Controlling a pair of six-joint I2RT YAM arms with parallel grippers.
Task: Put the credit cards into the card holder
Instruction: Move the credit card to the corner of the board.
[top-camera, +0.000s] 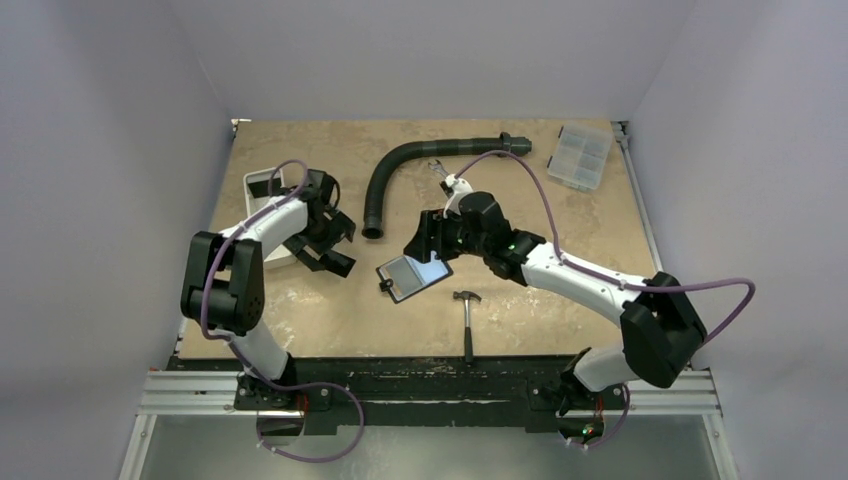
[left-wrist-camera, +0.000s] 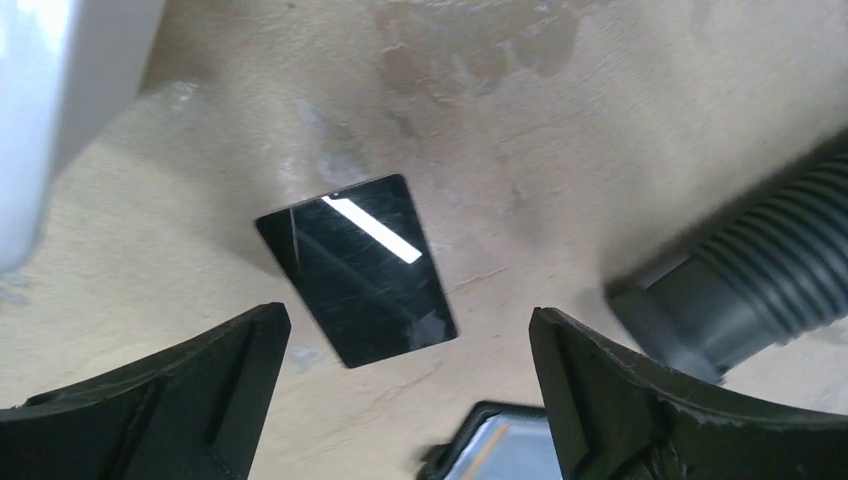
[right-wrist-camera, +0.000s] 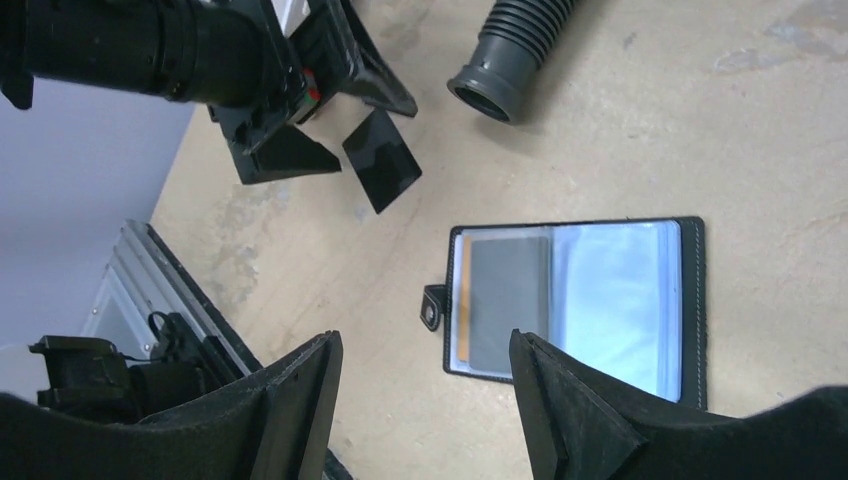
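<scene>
One black glossy credit card (left-wrist-camera: 355, 270) lies flat on the table; it also shows in the right wrist view (right-wrist-camera: 382, 160). My left gripper (left-wrist-camera: 410, 320) is open and empty, hovering just above the card with its fingers on either side of the near end. The card holder (top-camera: 413, 277) lies open, glossy pockets up, snap strap at its left edge (right-wrist-camera: 433, 305). A grey card shape (right-wrist-camera: 510, 300) sits in its left pocket. My right gripper (right-wrist-camera: 425, 345) is open and empty above the holder's back edge. The left gripper (top-camera: 338, 245) is left of the holder.
A black corrugated hose (top-camera: 420, 165) curves across the back, its open end (left-wrist-camera: 740, 290) close to the right of the left gripper. A hammer (top-camera: 467, 320) lies in front of the holder. A clear compartment box (top-camera: 580, 155) sits back right. A white tray (top-camera: 262, 185) is back left.
</scene>
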